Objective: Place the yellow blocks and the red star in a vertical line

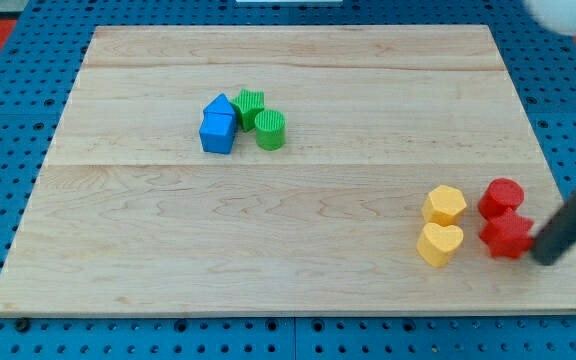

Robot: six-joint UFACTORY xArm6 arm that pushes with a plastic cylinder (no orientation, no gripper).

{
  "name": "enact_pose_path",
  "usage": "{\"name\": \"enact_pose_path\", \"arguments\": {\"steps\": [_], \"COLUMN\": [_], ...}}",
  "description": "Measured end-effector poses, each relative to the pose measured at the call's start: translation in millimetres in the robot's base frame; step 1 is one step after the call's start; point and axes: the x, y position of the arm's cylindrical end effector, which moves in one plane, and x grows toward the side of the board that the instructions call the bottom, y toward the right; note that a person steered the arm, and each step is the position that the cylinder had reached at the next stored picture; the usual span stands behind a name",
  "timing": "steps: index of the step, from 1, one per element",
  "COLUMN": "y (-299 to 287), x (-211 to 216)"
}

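Observation:
A yellow hexagon block [445, 205] sits at the board's lower right, with a yellow heart block [439, 243] touching it just below. To their right stand a red cylinder [501, 197] and, directly under it, the red star [506, 236]. My dark rod comes in from the view's right edge, blurred; my tip [545, 254] is just right of the red star, touching or almost touching it.
A cluster sits upper left of centre: a blue house-shaped block [219, 105], a blue cube [217, 132], a green star [250, 102] and a green cylinder [270, 129]. The wooden board [298, 60] lies on a blue perforated base.

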Motion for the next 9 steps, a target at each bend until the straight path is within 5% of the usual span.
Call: {"name": "enact_pose_path", "arguments": {"steps": [1, 2, 4, 5, 7, 9], "y": [-79, -93, -64, -7, -116, -90], "x": [-26, -59, 0, -33, -59, -89]}}
